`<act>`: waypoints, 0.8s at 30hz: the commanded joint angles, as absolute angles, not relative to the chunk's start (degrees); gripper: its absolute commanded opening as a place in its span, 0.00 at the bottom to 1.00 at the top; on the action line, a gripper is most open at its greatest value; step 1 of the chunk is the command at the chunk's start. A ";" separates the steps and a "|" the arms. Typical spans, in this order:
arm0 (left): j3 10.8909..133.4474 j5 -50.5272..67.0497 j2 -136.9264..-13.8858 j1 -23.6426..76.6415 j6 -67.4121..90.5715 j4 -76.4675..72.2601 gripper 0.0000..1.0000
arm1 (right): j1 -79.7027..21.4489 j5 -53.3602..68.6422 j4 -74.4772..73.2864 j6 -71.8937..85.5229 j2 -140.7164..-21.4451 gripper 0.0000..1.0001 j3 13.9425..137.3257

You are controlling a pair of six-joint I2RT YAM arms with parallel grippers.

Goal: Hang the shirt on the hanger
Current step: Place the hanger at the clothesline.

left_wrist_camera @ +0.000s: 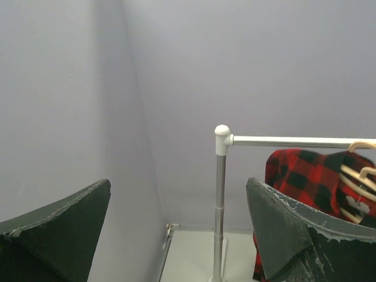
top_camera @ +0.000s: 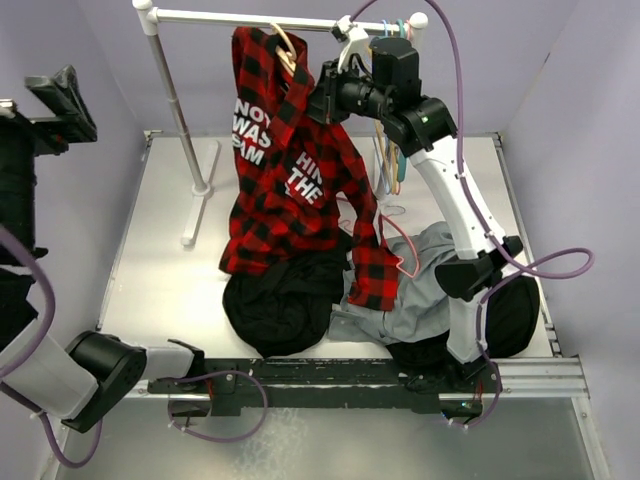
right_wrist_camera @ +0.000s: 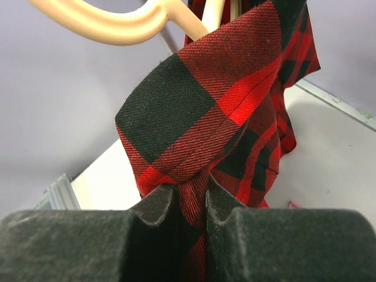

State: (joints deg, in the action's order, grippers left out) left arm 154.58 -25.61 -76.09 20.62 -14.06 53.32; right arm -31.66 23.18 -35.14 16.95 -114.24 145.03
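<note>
1. Left gripper point(left_wrist_camera: 176, 197): jaws spread wide with nothing between them, raised at the far left, well apart from the shirt.
2. Rack post point(left_wrist_camera: 220, 194) stood ahead of those jaws. Its rail point(top_camera: 250, 18) ran off toward their right side.
3. Shirt point(top_camera: 285, 190) hung draped over the tan hanger point(top_camera: 286, 52), whose hook was up by the rail; could not tell whether it was hooked on. The hem and one sleeve trailed onto the black garment point(top_camera: 280, 305) and grey garment point(top_camera: 420, 290) on the table.
4. Right gripper point(right_wrist_camera: 189, 197): jaws nearly closed, pinching a fold of the plaid cloth near the top of the shirt. The hanger's pale arm curved just above the jaws.
5. Spare hangers point(top_camera: 393, 150) hung from the rail end, to the right of those jaws.
</note>
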 commanded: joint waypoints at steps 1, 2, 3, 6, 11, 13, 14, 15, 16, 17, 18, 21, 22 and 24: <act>152.52 -29.15 -77.99 19.95 -12.51 54.12 1.00 | -31.38 21.00 -22.28 22.54 -108.98 0.00 144.13; 152.24 -29.06 -78.07 19.83 -12.34 54.14 1.00 | -31.38 20.53 -21.09 22.97 -108.45 0.00 143.33; 151.99 -28.80 -78.07 19.80 -12.17 54.28 1.00 | -31.38 20.18 -19.56 23.35 -107.74 0.00 142.52; 150.81 -27.78 -78.10 19.65 -11.91 54.40 1.00 | -31.38 19.17 -17.96 24.80 -107.01 0.00 141.73; 149.38 -26.70 -78.13 19.15 -11.45 54.58 1.00 | -31.38 13.79 -16.90 27.06 -106.69 0.00 140.65; 148.94 -26.71 -78.06 18.99 -11.36 54.43 1.00 | -31.35 11.43 -16.12 27.89 -106.32 0.00 139.52; 148.61 -26.65 -77.97 18.91 -11.35 54.34 1.00 | -31.36 10.27 -16.09 28.06 -106.27 0.00 139.33; 148.32 -26.63 -77.92 18.89 -11.41 54.28 1.00 | -31.38 9.34 -16.16 28.17 -106.38 0.00 139.31; 147.94 -26.51 -77.73 18.74 -11.40 54.19 1.00 | -31.38 8.58 -16.17 28.24 -106.55 0.00 139.35; 147.56 -26.49 -77.60 18.68 -11.42 54.08 1.00 | -31.33 7.80 -16.36 28.29 -106.78 0.00 139.50; 147.14 -26.46 -77.49 18.66 -11.41 54.01 1.00 | -31.33 6.92 -16.68 28.42 -107.07 0.00 139.64; 145.43 -25.44 -77.20 18.41 -11.76 53.73 1.00 | -31.16 6.08 -16.45 28.97 -107.53 0.00 139.38; 144.63 -24.72 -77.13 18.32 -11.92 53.66 1.00 | -31.05 6.25 -16.51 29.26 -107.89 0.00 139.47; 142.48 -22.86 -76.85 18.20 -12.04 53.42 1.00 | -30.87 6.56 -16.67 29.87 -108.46 0.00 139.48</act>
State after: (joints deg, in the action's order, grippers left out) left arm 145.14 -25.82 -77.32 18.79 -12.58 55.75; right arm -31.16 8.54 -24.64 28.40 -110.13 138.50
